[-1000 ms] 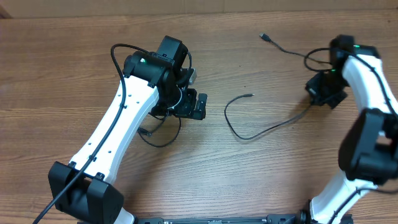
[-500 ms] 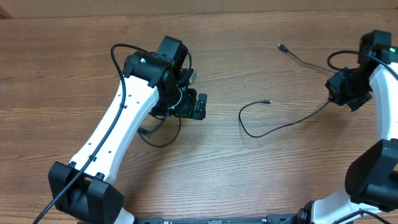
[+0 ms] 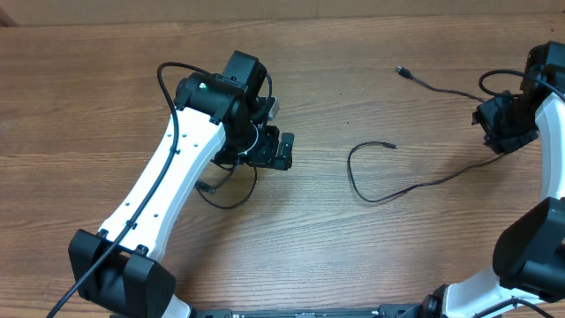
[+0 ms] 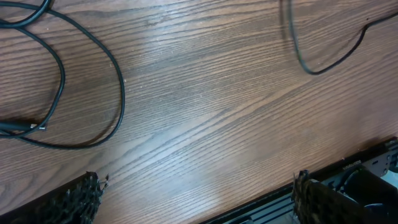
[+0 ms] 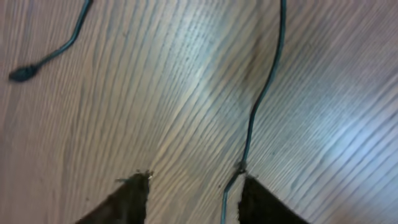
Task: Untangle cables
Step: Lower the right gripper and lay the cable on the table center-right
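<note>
Centre-left: left gripper (image 3: 281,150), jaws spread wide, holding nothing, above a small cable loop (image 3: 231,207). Centre-right: long cable (image 3: 366,199), curving across the wooden table (image 3: 88,106). Right edge: right gripper (image 3: 507,129), released, strand passing between its parted fingers (image 5: 264,202), possibly touching one.

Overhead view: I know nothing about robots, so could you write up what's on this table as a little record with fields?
Surface: wooden table
Cables: thin black strands in two separate places
Left cable: loose loop on the table's left half, plug end on the wood
Right cable: long strand curling at mid-table, then running to the right gripper
Left gripper: open, jaws wide, nothing between them
Right gripper: open, the right cable passing between its jaws, close to one, not pinched
</note>
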Motion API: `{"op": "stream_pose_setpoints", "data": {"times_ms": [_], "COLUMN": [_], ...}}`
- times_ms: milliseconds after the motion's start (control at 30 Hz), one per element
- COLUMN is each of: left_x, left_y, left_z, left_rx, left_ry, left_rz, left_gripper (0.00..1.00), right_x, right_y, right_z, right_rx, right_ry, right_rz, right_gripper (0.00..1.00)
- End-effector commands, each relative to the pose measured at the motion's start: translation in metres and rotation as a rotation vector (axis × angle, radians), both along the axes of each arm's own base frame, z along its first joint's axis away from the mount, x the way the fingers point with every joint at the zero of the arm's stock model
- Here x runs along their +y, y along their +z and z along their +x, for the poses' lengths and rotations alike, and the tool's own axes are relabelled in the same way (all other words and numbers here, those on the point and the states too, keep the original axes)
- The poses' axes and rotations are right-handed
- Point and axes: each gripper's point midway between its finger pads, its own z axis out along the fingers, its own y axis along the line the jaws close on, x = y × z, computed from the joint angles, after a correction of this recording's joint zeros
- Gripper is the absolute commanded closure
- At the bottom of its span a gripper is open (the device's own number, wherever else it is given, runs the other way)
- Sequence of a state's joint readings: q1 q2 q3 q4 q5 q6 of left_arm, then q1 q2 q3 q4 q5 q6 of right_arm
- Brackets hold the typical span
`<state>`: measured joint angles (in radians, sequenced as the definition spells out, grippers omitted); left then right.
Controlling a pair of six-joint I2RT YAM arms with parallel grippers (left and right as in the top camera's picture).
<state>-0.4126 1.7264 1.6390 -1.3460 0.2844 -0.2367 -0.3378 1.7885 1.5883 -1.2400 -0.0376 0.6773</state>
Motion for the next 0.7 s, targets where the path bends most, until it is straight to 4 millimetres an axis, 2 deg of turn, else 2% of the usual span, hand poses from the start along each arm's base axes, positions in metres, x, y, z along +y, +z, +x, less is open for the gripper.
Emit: {"op": "stream_pose_setpoints", "data": {"times_ms": [0,100,167,300,400,533,667], "left_x": [-0.001,-0.001,-0.001,-0.001,-0.001,-0.001,-0.001], "left_y": [0.002,0.002,0.002,0.002,0.002,0.002,0.002], "left_z": [0.002,0.002,0.002,0.002,0.002,0.002,0.002], "left_rx": [-0.005,-0.005,-0.005,-0.005,-0.005,-0.005,-0.005], "left_ry": [0.013,0.013,0.013,0.013,0.013,0.013,0.013], "left_rz": [0.0,0.0,0.0,-0.001,0.0,0.0,0.0], "left_gripper": [0.01,0.01,0.01,0.0,0.0,0.0,0.01], "right_x": [0.003,0.012,0.025,0.063,0.096,0.139,0.169], "right_y": [-0.005,-0.012,-0.018,-0.031,-0.043,-0.053,-0.062], "right_z": [-0.003,-0.003,-0.001,0.008,0.014,0.019,0.022], "right_rx": [0.005,0.01,0.0,-0.026,-0.031,-0.025,-0.008], "right_ry": [0.005,0.018,0.07,0.192,0.285,0.404,0.435], "right_rz": [0.009,0.044,0.076,0.126,0.126,0.102,0.04], "right_gripper": [0.51,0.51,0.48,0.26,0.2,0.17,0.17]}}
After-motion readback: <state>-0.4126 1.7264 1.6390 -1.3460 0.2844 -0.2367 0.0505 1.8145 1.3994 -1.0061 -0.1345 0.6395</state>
